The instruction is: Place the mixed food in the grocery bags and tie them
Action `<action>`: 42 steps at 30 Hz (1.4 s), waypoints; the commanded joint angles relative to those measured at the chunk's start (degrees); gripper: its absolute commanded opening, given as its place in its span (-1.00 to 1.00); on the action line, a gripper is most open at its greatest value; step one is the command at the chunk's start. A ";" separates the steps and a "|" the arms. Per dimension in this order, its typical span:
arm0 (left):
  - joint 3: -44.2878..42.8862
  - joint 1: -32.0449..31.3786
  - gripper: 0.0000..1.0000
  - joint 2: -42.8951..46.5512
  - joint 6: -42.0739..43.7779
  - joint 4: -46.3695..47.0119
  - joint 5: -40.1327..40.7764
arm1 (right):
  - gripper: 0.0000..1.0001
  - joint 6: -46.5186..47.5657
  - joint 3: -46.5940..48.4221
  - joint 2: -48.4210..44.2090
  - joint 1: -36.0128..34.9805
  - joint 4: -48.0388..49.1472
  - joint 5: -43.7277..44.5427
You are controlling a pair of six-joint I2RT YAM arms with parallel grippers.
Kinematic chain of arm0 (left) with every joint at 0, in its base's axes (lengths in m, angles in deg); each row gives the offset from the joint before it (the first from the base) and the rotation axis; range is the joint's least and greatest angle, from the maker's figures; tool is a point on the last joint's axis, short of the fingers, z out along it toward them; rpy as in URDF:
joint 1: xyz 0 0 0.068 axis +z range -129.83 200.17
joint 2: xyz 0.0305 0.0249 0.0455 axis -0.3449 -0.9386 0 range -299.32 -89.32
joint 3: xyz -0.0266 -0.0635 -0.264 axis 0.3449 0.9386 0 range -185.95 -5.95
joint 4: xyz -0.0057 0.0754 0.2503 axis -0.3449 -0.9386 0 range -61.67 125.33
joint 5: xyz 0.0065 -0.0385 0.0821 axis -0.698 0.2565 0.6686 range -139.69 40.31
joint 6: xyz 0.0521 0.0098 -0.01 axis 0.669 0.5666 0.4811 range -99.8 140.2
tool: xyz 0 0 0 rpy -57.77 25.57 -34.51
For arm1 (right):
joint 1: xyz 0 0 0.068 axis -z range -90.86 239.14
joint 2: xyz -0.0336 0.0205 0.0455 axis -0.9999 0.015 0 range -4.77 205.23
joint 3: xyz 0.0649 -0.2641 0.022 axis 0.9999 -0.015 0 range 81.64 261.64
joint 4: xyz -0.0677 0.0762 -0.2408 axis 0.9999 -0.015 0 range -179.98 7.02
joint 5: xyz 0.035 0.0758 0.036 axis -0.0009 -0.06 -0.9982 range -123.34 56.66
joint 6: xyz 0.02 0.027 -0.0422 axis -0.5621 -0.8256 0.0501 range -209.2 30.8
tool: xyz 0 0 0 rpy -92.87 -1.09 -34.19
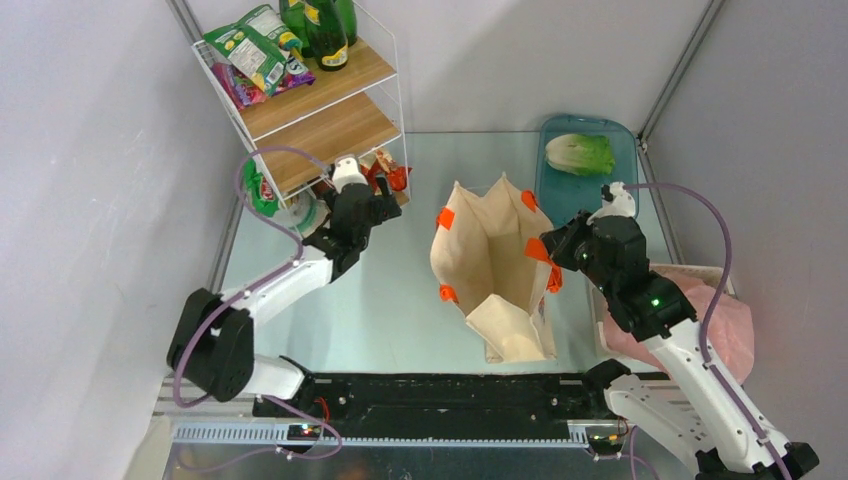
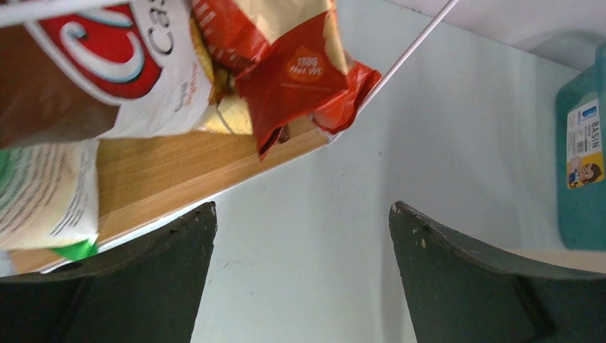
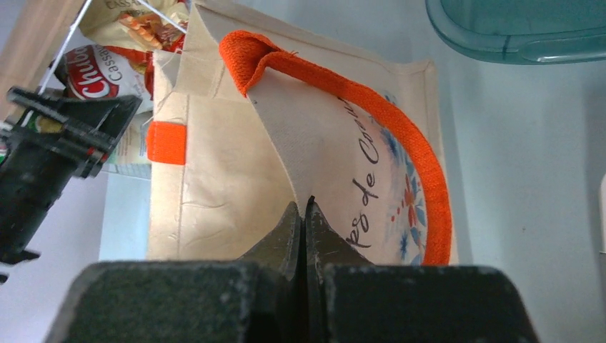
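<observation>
Between the closed tips of our right gripper (image 3: 306,211), we are pinching the floppy beige cloth tote (image 3: 214,200); our left gripper (image 2: 300,236) is gaping empty.

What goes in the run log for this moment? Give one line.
left fingers: open by shelf | right fingers: pinching tote rim | lettuce: on teal tray

We see a beige tote (image 1: 495,270) with orange handles (image 3: 421,164) and a blue-and-orange floral print beside dark script. The lettuce (image 1: 580,154) is pale green, its tray (image 1: 560,195) teal, the thin bag (image 1: 725,320) translucent pink. The bottles (image 1: 325,30) are dark green, the snack packet (image 2: 300,71) red and gold.
</observation>
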State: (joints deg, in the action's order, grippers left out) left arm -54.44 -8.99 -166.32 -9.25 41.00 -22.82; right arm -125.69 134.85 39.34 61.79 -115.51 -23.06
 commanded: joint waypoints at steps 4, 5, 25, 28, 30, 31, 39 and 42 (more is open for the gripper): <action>-9.06 2.04 0.89 -9.03 1.66 5.66 1.61 | -1.00 -0.26 -0.30 -3.26 0.47 6.17 -4.07; -9.59 2.38 0.90 -10.61 1.59 5.66 1.08 | -1.00 0.10 -0.30 -3.76 0.47 6.19 -4.12; -14.62 4.70 -0.80 -18.78 6.45 7.14 2.05 | -1.00 1.55 -0.30 -3.61 2.60 6.07 -6.13; -12.61 3.01 -0.99 -17.41 8.75 8.80 5.22 | -1.00 1.52 -0.30 -4.07 2.59 5.93 -6.15; -11.45 1.13 -1.00 -16.58 11.14 10.39 8.50 | -1.00 1.56 -0.30 -4.45 2.62 5.72 -6.11; -11.14 0.43 -1.00 -16.23 12.88 10.84 11.06 | -1.00 1.52 -0.30 -4.71 2.64 5.55 -6.04; -9.10 -6.52 -1.00 -11.70 19.65 12.79 20.77 | -1.00 1.49 -0.30 -6.06 2.80 4.20 -5.37; -6.24 -8.76 -1.00 -7.15 19.03 12.17 22.52 | -1.00 1.15 -0.30 -6.62 2.79 3.43 -4.74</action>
State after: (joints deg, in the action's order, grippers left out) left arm -62.71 -15.51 -182.07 7.27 48.93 -7.60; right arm -124.14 133.96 34.27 64.26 -114.85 -28.41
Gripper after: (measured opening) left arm 0.010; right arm 0.020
